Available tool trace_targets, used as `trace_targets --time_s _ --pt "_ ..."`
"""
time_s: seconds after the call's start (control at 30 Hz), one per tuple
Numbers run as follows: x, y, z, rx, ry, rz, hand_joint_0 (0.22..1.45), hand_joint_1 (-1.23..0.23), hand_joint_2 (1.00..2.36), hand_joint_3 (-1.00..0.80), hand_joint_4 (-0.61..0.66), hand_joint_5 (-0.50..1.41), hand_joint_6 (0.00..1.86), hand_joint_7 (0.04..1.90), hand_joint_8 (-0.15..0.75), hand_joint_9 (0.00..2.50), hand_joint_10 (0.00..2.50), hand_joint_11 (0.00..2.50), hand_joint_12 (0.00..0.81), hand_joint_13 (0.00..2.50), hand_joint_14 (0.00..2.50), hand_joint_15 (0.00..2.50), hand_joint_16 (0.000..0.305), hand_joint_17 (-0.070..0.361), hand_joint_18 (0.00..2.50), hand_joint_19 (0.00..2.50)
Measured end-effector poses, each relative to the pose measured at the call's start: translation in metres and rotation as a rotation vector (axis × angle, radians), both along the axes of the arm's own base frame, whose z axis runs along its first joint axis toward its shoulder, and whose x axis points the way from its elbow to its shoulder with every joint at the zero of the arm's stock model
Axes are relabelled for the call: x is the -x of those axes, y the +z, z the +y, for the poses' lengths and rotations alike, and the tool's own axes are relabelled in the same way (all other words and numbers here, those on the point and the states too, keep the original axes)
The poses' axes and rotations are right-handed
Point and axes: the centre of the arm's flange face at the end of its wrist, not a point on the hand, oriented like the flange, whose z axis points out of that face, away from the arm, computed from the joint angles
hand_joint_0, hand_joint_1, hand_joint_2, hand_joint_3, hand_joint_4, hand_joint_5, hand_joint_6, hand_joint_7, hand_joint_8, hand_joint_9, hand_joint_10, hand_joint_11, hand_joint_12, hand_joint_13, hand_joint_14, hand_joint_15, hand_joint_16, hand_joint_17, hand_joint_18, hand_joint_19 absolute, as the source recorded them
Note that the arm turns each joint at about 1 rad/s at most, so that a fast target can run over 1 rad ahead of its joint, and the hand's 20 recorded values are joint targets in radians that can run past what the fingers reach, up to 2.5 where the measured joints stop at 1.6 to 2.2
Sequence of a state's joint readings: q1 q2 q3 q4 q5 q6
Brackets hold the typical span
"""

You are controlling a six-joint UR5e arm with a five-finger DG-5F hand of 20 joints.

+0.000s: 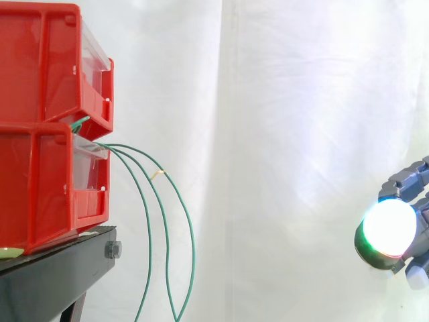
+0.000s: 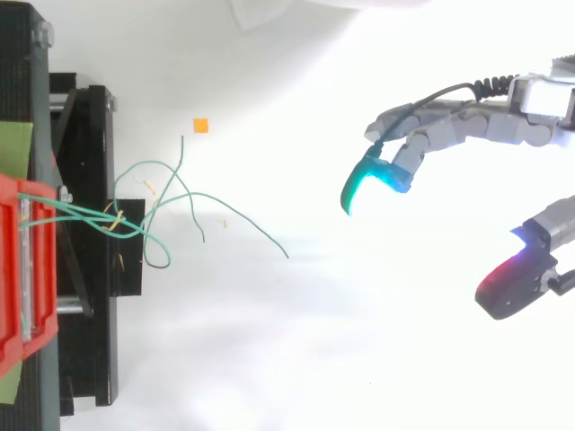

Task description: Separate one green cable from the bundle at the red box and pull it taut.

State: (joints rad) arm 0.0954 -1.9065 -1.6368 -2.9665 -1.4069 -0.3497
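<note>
Slack shows in all of your green cables. In the side view they leave the gap between the two stacked red bins at 9 o'clock and droop in loose arcs toward 6 o'clock, just off the front edge of the black bench that carries the bins. From above, the same bundle comes out of the bin at 9 o'clock and fans toward 3 o'clock, with one long strand reaching farthest and the others curling back near the bench. None of them is drawn straight. Your hand sits at 3 o'clock in the top view, well apart from every strand. It is released, its cyan-tipped finger and red-tipped thumb spread wide with nothing between them. In the side view you see the hand at 4 o'clock before the white curtain, one pad glowing white with a green rim. A small orange square lies at 11 o'clock in the top view, clear of the cables.
</note>
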Motion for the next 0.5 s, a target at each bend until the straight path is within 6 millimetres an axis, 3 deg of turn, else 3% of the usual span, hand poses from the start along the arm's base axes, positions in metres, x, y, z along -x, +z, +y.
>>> trace_targets --time_s 0.3,0.5 --pt "-0.0001 0.0 0.0001 0.0 0.0 0.0 0.41 -0.51 1.0 -0.5 0.09 -0.3 0.5 0.79 0.27 0.0 0.01 0.54 0.241 0.0 0.02 0.47 0.038 0.086 0.0 0.7" --pt "-0.0001 0.0 0.0 0.0 0.0 0.0 0.43 -0.5 1.0 -0.5 0.06 -0.3 0.5 0.8 0.249 0.0 0.01 0.57 0.247 0.0 0.02 0.55 0.034 0.077 0.0 0.84"
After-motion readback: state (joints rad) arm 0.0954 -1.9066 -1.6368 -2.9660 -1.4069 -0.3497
